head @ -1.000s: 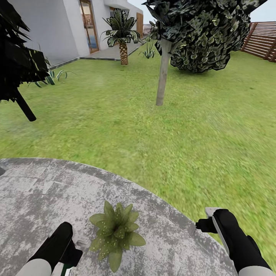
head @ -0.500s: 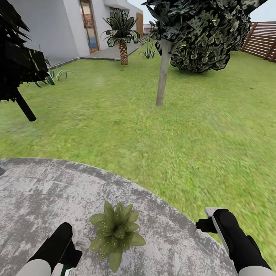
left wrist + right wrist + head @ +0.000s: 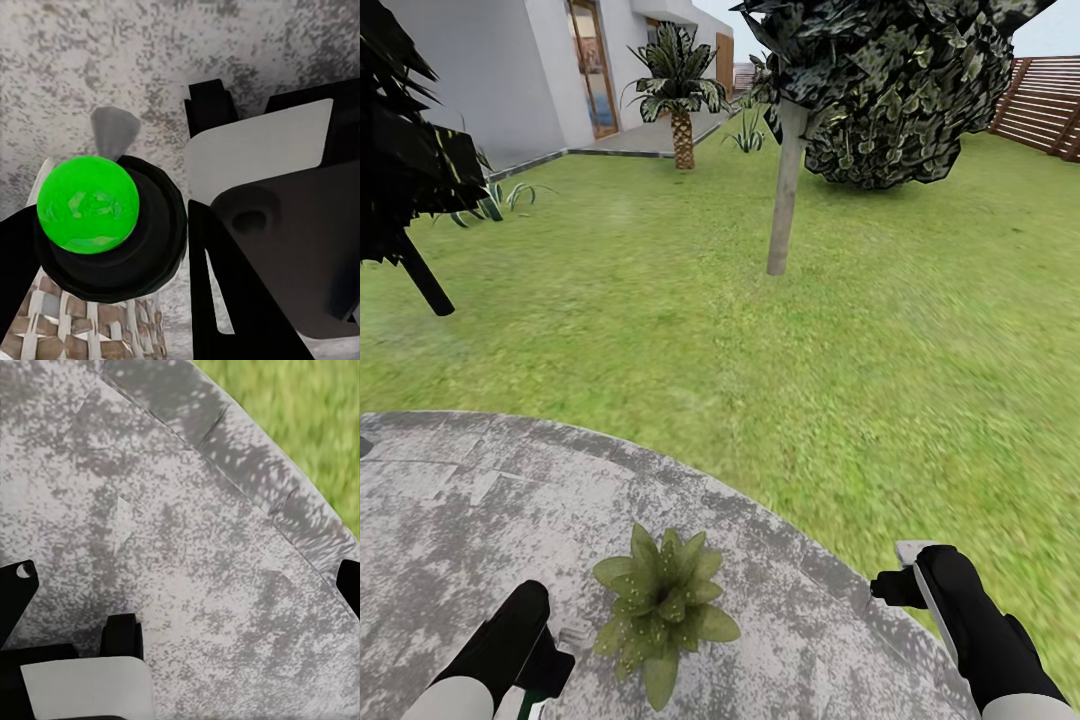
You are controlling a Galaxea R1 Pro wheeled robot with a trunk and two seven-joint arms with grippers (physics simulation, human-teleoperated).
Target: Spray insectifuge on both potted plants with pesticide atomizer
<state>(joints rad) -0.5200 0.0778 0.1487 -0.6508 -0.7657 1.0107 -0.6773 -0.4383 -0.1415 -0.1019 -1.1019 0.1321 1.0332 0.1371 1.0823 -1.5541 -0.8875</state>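
The left wrist view shows the left gripper [image 3: 161,247] with jaws clamped on the pesticide atomizer [image 3: 105,232]; the head view shows one potted plant [image 3: 660,608] on the stone patio [image 3: 450,500] beside lawn [image 3: 760,330]. Right gripper's [image 3: 905,570] jaws: empty.

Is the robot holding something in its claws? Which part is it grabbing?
The left claw grips the pesticide atomizer around its black top, just below the bright green cap. The right claw holds nothing; only the stone patio lies beneath it.
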